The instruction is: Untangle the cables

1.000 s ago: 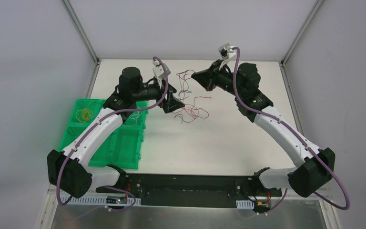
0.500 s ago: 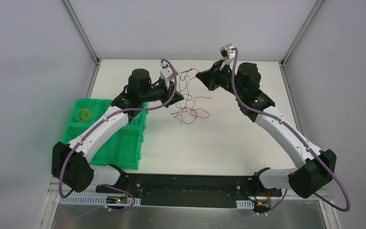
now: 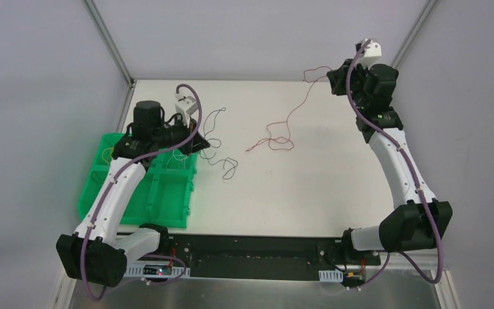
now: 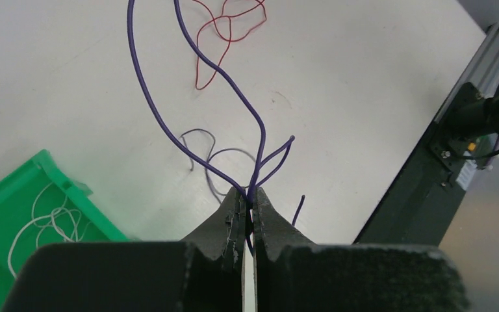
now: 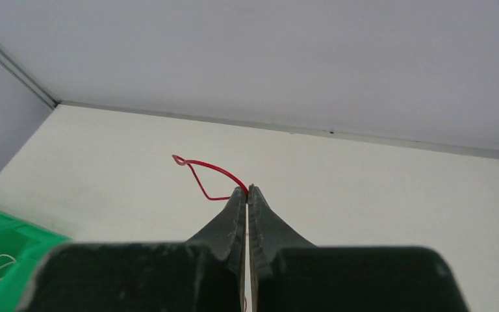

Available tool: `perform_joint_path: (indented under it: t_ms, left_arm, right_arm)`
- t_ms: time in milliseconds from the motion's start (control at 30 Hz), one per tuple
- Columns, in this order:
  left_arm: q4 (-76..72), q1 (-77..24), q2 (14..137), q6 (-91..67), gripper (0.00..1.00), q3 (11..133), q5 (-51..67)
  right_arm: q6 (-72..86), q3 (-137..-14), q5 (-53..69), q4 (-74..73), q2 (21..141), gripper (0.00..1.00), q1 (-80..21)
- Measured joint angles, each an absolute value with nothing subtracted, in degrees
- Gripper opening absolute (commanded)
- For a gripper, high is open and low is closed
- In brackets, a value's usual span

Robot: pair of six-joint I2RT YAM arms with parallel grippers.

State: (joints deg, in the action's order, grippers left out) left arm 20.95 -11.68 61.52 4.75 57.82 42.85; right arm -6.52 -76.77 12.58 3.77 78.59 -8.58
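Note:
My left gripper (image 4: 250, 197) is shut on a purple cable (image 4: 151, 103), which loops away from the jaws over the white table. In the top view this gripper (image 3: 201, 144) hangs at the right edge of the green bin (image 3: 167, 215), with thin purple and dark grey cables (image 3: 229, 168) trailing to its right. My right gripper (image 5: 247, 190) is shut on a red cable (image 5: 211, 168). It is raised near the far right corner (image 3: 330, 74), and the red cable (image 3: 294, 109) hangs from it down to the table, apart from the purple ones.
The green bin (image 4: 36, 170) has several compartments; one holds white wires (image 4: 45, 221), another a yellow wire (image 3: 107, 154). The black base rail (image 3: 251, 254) runs along the near edge. Grey walls close in the far and right sides.
The left gripper shut on the purple cable and drew it left toward the bin. The right gripper carried the red cable up to the far right corner. The tangle has pulled apart.

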Motion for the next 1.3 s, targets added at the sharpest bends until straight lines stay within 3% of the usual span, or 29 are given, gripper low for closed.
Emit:
perform_joint_path:
  t_ms: [367, 533, 700, 967, 1300]
  left_arm:
    - [36.73, -2.48, 65.12, -0.08, 0.00, 91.39, 50.17]
    - [43.94, 3.92, 64.69, -1.04, 0.00, 100.27, 51.13]
    - [51.72, 6.13, 62.26, -0.25, 0.00, 103.72, 43.81]
    - [61.23, 7.60, 54.74, 4.45, 0.00, 104.86, 21.91]
    - [67.42, 7.60, 49.54, 7.35, 0.00, 94.74, 15.79]
  right_arm:
    - [-14.48, -60.84, 16.80, -0.16, 77.30, 0.00, -6.74]
    - [-16.23, -57.89, 19.62, -3.99, 75.83, 0.00, -7.18]
    - [-17.61, -57.82, 21.43, -4.43, 73.03, 0.00, -7.70]
    - [-18.74, -57.82, 22.26, -5.52, 72.31, 0.00, -8.29]
    - [-18.79, -57.56, 22.20, -5.89, 72.29, 0.00, -10.48]
